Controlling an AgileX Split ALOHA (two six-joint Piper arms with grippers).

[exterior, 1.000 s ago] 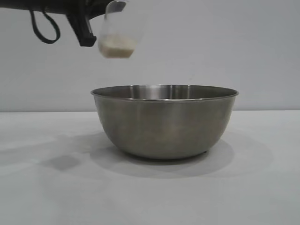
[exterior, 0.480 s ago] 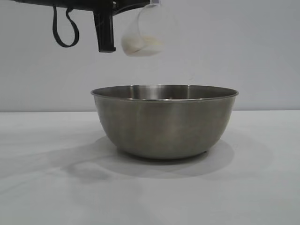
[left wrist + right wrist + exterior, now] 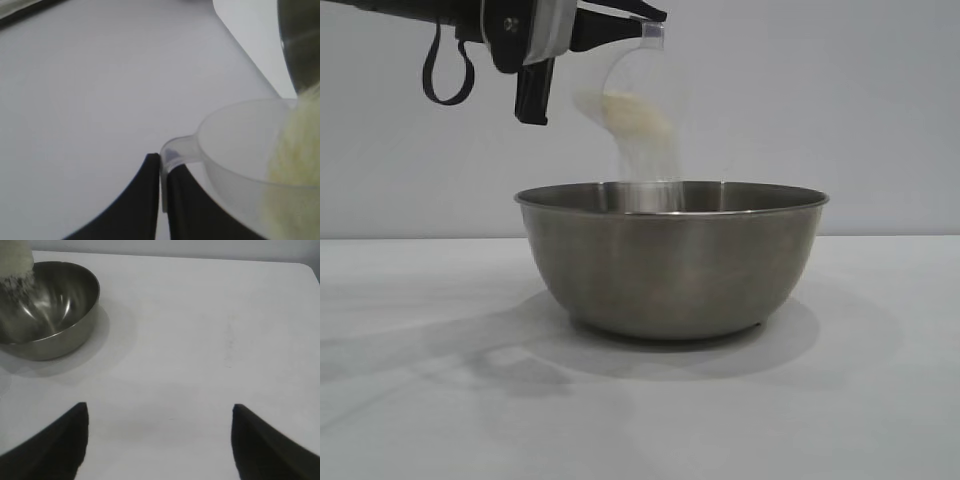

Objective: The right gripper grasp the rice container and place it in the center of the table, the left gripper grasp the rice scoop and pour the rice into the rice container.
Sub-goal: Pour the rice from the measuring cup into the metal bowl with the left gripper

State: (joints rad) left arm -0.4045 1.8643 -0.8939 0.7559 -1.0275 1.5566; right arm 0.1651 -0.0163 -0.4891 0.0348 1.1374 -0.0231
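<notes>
Stainless-steel rice container (image 3: 671, 258) upright on white table (image 3: 410, 400), left gripper (image 3: 620, 28) above its rim clamped on tilted rice scoop (image 3: 638, 95) handle, rice (image 3: 645, 140) streaming into container, right gripper (image 3: 159, 440) spread wide over bare table, well apart from container.

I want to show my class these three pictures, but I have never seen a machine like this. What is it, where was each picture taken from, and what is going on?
It is a robot with two arms at a white table, each ending in a black two-fingered gripper. One picture looks at the scene from the side; the other two come from cameras on the arms' wrists.

A big steel bowl stands on the table. Above it, the left gripper pinches the handle of a small clear scoop, tilted so that rice streams down into the bowl.

The right gripper is open and holds nothing; its camera sees the bowl off to one side across bare table.
</notes>
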